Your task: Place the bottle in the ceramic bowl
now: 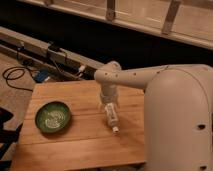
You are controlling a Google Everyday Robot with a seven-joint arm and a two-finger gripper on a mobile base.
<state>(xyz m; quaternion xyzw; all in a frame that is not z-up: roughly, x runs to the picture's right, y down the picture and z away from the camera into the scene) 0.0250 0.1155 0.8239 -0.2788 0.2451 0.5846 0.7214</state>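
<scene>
The robot's pale arm (180,120) fills the near right. On the wooden table (75,150), the ceramic bowl (52,117) sits at the left. The bottle (112,119) lies near the table's centre, well apart from the bowl, cap toward the near edge. The pincer (108,106) is at the bottle's far end; whether it is gripping the bottle cannot be told. Cables (20,75) lie on the floor beyond the table.

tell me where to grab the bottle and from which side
Grip the bottle across its slim middle, coming straight down from above. It lies flat on the wooden table with its cap toward the near edge, so both long sides are free and the narrow body suits a two-finger grip. The gripper hangs over the bottle's far end.
</scene>
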